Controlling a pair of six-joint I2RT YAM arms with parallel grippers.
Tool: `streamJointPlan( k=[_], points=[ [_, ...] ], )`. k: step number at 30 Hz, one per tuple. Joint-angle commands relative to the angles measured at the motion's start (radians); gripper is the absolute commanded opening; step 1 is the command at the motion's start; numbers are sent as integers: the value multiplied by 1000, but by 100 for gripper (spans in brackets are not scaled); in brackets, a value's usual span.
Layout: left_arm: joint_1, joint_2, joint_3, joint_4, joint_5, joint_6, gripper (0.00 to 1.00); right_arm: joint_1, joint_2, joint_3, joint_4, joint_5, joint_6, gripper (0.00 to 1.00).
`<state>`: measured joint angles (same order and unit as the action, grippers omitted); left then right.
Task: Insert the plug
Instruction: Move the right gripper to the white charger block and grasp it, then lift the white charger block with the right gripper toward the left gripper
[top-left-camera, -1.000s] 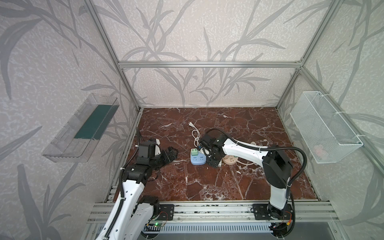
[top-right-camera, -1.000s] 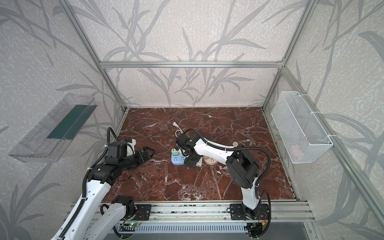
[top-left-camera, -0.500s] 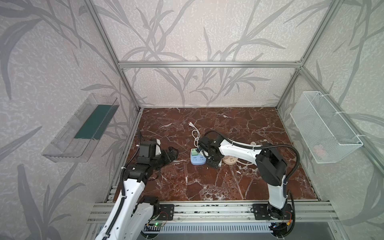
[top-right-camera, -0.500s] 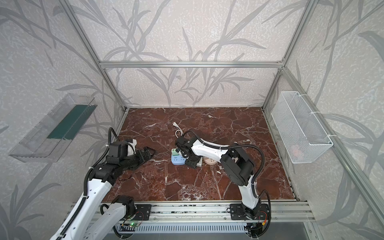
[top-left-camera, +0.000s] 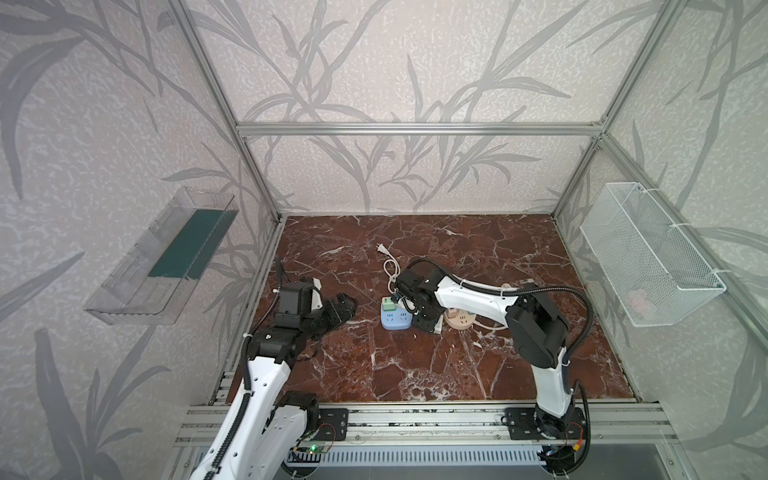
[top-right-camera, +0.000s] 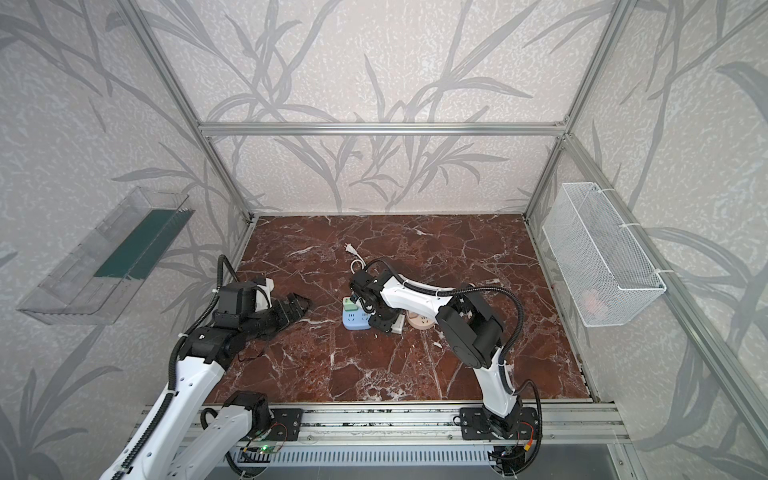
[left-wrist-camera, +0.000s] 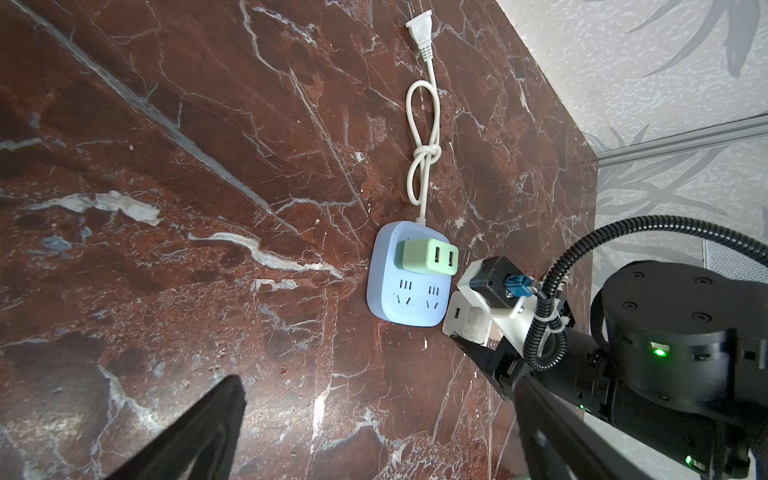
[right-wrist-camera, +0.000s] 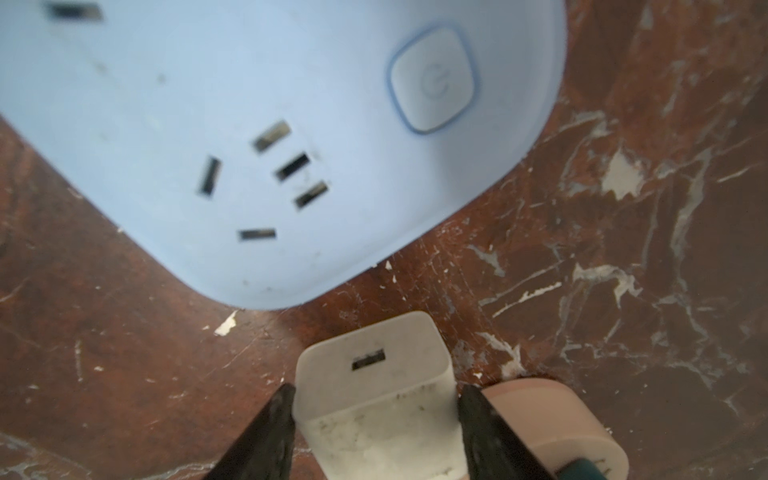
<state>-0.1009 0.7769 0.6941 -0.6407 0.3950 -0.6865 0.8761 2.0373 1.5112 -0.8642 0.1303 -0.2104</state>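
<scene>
In both top views, the blue power strip (top-left-camera: 395, 321) (top-right-camera: 355, 321) lay near the middle of the marble table (top-left-camera: 457, 374), with a green adapter (top-left-camera: 389, 306) seated in it and its white cord (top-left-camera: 390, 270) trailing toward 12 o'clock. The white charger (top-left-camera: 437, 328), the plug to be inserted, sat at the strip's 3 o'clock under the right arm (top-left-camera: 473, 295), with a pink round socket (top-left-camera: 461, 320) further toward 3 o'clock. The left arm (top-left-camera: 291, 328) hung at the strip's 9 o'clock, apart from it. In the left wrist view, its jaws stood spread wide and empty, two dark fingers (left-wrist-camera: 199, 428) showing; the charger (left-wrist-camera: 461, 322) lay just beside the strip (left-wrist-camera: 399, 291). In the right wrist view, the right jaws pinched the charger (right-wrist-camera: 374, 395) on both sides, its USB port facing the strip (right-wrist-camera: 291, 124).
</scene>
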Motion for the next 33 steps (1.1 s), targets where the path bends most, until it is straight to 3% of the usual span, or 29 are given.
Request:
streamJointPlan(
  k=[1, 10, 14, 16, 19, 25, 33],
  points=[
    [2, 0, -12, 12, 6, -7, 98, -8, 56, 6, -18, -21, 6, 62],
    [2, -1, -8, 10, 6, -10, 98, -17, 38, 12, -14, -31, 25, 61],
    [0, -1, -7, 10, 9, -13, 98, -31, 33, 21, -17, -98, 45, 46],
    [0, -1, -5, 10, 9, -13, 98, -34, 28, 21, -11, -121, 54, 33],
    [1, -1, 1, 8, 8, -14, 98, -35, 24, 39, -22, -133, 77, 0],
    [-1, -7, 13, 24, 10, -7, 98, -36, 8, 128, -90, -113, 216, 0],
    [-30, -113, 14, 155, 65, -12, 94, -35, -64, 415, -336, 76, 581, 0]
  ],
)
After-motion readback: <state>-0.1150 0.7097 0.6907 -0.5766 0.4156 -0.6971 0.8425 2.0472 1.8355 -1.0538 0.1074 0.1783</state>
